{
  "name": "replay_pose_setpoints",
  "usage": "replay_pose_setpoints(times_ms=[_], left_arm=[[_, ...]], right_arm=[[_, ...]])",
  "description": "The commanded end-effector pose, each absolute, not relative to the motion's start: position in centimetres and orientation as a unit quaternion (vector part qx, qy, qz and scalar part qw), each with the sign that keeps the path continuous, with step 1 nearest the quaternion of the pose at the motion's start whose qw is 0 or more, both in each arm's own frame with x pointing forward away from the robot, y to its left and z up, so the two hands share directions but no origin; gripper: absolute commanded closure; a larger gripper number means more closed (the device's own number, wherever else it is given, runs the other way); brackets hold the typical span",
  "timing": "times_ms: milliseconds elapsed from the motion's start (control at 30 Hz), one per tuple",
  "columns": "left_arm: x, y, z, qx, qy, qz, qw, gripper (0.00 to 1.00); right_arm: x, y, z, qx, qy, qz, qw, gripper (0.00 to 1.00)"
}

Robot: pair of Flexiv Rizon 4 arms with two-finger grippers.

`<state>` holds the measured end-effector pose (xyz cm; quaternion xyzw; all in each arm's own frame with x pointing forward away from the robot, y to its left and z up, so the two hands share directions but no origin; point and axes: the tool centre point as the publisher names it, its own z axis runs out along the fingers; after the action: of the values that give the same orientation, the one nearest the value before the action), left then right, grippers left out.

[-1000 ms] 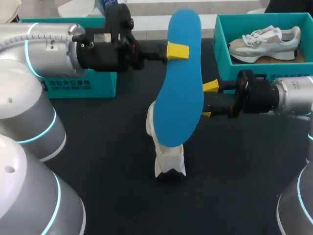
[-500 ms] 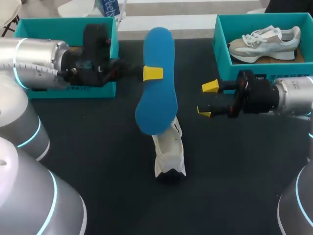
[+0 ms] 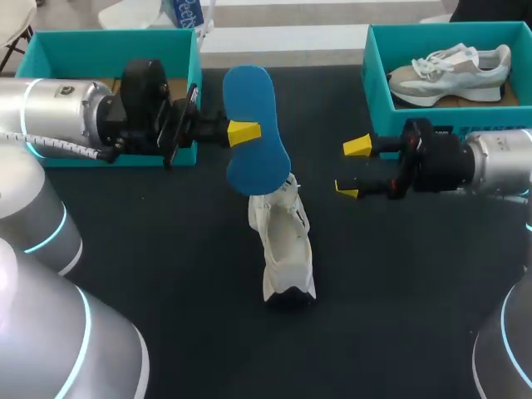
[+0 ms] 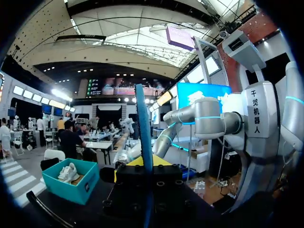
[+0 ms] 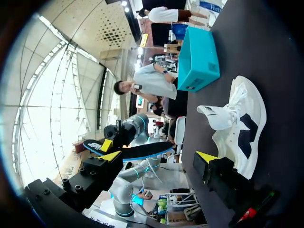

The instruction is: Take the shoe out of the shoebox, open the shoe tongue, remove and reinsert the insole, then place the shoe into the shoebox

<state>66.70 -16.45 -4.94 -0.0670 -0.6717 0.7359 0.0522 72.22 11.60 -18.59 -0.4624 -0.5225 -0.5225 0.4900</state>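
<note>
A white shoe (image 3: 283, 249) with dark patches stands on the black table, its tongue and laces pulled up. Above its far end hangs the blue insole (image 3: 253, 133), edge gripped by my left gripper (image 3: 238, 131), which is shut on it. In the left wrist view the insole (image 4: 144, 137) shows edge-on between the yellow tips of the left gripper (image 4: 144, 164). My right gripper (image 3: 351, 169) stands open to the right of the shoe, nothing between its fingers. In the right wrist view the shoe (image 5: 235, 128) lies ahead of the open right gripper (image 5: 159, 156), the insole (image 5: 130, 151) beyond it.
A teal shoebox (image 3: 376, 75) at the back right holds a second, grey-white shoe (image 3: 449, 71). Another teal shoebox (image 3: 108, 40) stands at the back left, partly behind my left arm. Bare black table lies in front of the shoe.
My left arm has drawn back to the left, carrying the insole leftward and down until its lower end hangs over the shoe's far end. The right arm and the shoe have not moved.
</note>
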Motion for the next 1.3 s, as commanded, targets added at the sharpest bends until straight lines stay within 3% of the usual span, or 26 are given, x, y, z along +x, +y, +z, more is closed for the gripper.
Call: replay_pose_setpoints(times_ms=[33,400,600,800,1067,1300], left_arm=[[67.1,-16.6,-5.0,-0.2,-0.632,0.746,-0.07,1.0],[67.1,-16.6,-5.0,-0.2,-0.632,0.746,-0.07,1.0],[66.4,-15.9,-8.6,-0.342,-0.6,0.699,-0.183,1.0],[66.2,-15.8,-10.4,-0.402,-0.576,0.669,-0.244,1.0],[66.1,-16.5,-12.8,-0.501,-0.512,0.58,-0.387,1.0],[66.4,-16.8,-15.3,-0.526,-0.49,0.539,-0.438,1.0]], right_arm=[[72.1,11.7,-18.7,-0.463,-0.522,-0.523,0.489,0.0],[72.1,11.7,-18.7,-0.463,-0.522,-0.523,0.489,0.0],[72.1,11.7,-18.7,-0.463,-0.522,-0.523,0.489,0.0],[72.1,11.7,-18.7,-0.463,-0.522,-0.523,0.489,0.0],[72.1,11.7,-18.7,-0.463,-0.522,-0.523,0.489,0.0],[72.1,11.7,-18.7,-0.463,-0.522,-0.523,0.489,0.0]])
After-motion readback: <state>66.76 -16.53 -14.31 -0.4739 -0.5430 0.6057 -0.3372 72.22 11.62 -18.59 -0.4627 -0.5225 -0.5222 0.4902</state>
